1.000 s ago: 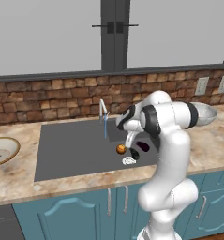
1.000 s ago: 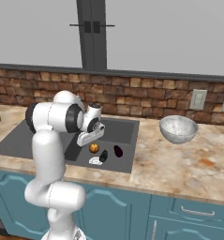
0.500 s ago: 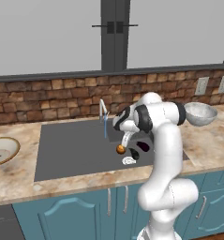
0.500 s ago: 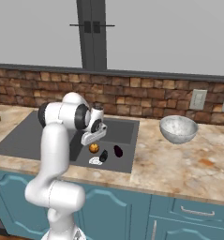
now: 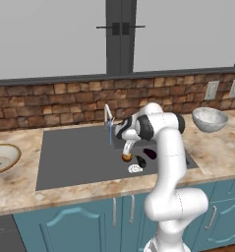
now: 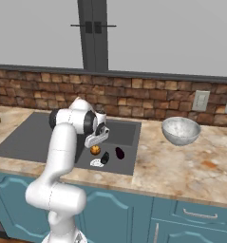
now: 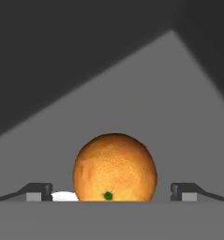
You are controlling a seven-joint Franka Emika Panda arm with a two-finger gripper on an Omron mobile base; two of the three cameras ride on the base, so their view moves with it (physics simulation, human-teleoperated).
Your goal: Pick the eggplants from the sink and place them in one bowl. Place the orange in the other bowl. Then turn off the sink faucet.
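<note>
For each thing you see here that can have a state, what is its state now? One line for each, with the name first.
gripper: open, the fingers stand apart on either side of the orange
orange: in the sink, not gripped
sink faucet: on, blue stream runs
eggplants: both lie in the sink
sink: holds the fruit and the eggplants
speckled bowl: upright on the counter, empty
tan-rimmed bowl: upright on the counter, empty

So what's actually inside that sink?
In the sink: an orange, two eggplants, a drain. The open gripper straddles the orange; the arm covers some basin floor.
</note>
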